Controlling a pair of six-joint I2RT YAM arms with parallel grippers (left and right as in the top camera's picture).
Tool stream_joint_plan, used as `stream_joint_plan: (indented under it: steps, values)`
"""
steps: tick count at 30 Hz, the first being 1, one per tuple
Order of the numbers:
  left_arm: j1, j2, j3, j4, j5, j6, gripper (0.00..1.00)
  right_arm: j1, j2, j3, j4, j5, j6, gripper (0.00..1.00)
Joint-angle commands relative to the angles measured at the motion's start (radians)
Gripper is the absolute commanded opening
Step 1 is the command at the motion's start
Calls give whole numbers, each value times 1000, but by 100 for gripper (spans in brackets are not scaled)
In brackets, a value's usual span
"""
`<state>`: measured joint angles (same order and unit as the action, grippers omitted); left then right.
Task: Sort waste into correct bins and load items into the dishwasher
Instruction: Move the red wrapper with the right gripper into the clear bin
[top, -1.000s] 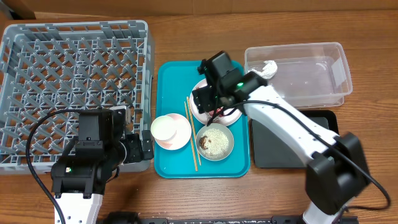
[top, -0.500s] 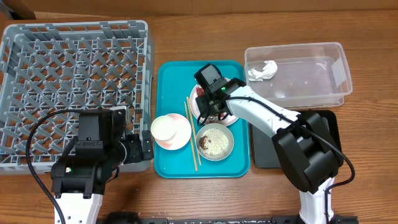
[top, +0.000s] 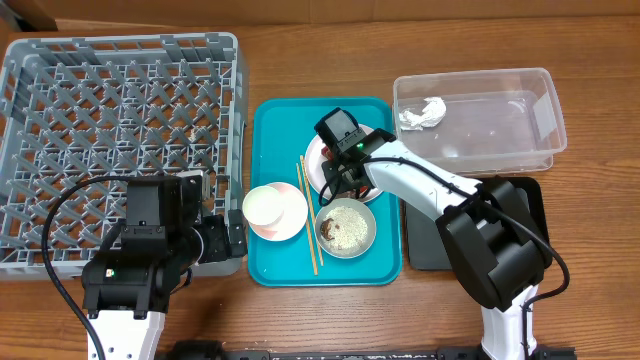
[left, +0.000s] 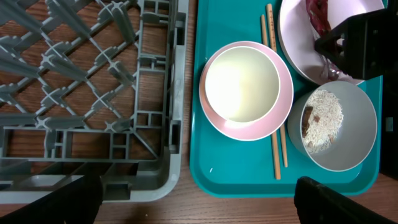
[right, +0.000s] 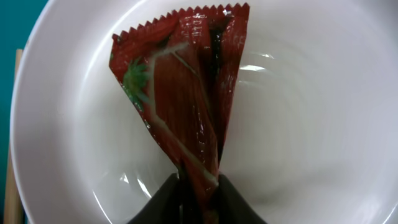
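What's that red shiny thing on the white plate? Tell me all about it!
It is a red wrapper, glossy like foil, with a zigzag-cut edge, a small green mark and pale creases. It is folded into a long wedge, wide at the zigzag end and narrow at the other. It is in the white plate, and the right gripper pinches its narrow end.

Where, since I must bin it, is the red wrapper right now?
Right wrist view: the red wrapper lies in the white plate, its lower end pinched by the right hand; overhead, that plate sits upper right on the teal tray.
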<state>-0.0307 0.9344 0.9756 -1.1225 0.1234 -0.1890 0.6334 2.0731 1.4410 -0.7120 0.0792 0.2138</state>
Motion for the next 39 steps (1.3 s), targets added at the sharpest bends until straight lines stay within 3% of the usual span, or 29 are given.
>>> stream_joint_plan:
  steps: [1, 10, 12, 15, 16, 18, 19, 20, 21, 27, 32, 39]
  values:
    - [6, 1, 24, 0, 0, -18, 100, -24, -34, 90, -39, 24, 8, 5]
    - [6, 1, 24, 0, 0, -18, 100, -201, -232, 167, -98, 52, 248, 4]
    - [6, 1, 24, 0, 0, -18, 100, -281, -243, 166, -132, 51, 348, 17]
    - [6, 1, 24, 0, 0, -18, 100, -354, -235, 149, -157, 51, 412, 17]
    - [6, 1, 24, 0, 0, -18, 100, -371, -231, 143, -157, 49, 421, 21]
    - [6, 1, 24, 0, 0, -18, 100, -401, -229, 129, -141, 30, 419, 46]
    - [6, 1, 24, 0, 0, -18, 100, -410, -229, 128, -135, 24, 418, 54]
    - [6, 1, 24, 0, 0, -18, 100, -422, -229, 130, -127, 21, 387, 75]
    - [6, 1, 24, 0, 0, -18, 100, -433, -238, 141, -133, 2, 338, 87]
    - [6, 1, 24, 1, 0, -18, 100, -438, -338, 179, -220, -113, 221, 89]
    - [6, 1, 24, 1, 0, -17, 100, -418, -495, 168, -415, -178, 172, 90]
    - [6, 1, 24, 1, 0, -18, 100, -259, -648, 42, -476, -180, 103, 90]
